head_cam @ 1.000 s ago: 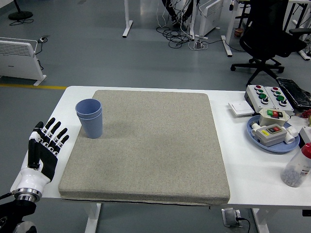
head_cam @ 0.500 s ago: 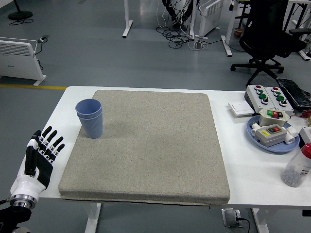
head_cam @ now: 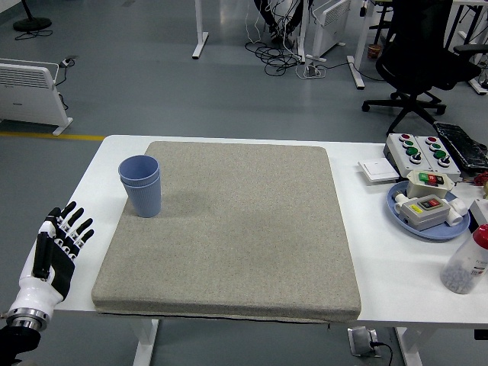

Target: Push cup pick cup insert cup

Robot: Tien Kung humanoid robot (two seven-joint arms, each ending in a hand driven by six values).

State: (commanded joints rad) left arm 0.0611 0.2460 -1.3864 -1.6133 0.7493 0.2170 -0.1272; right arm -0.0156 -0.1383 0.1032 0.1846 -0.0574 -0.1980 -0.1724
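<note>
Left hand [head_cam: 55, 248] sits at the table's [head_cam: 381, 267] near-left corner, fingers spread, holding nothing, wrist cut off by the frame. Blue cups [head_cam: 141, 185] stand nested upright on the grey mat's [head_cam: 236, 229] far-left part. I can't see my right hand anywhere.

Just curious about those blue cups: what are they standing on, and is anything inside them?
The stacked blue cups stand upright on the grey mat that covers the white table. The top one looks empty from this angle.
</note>
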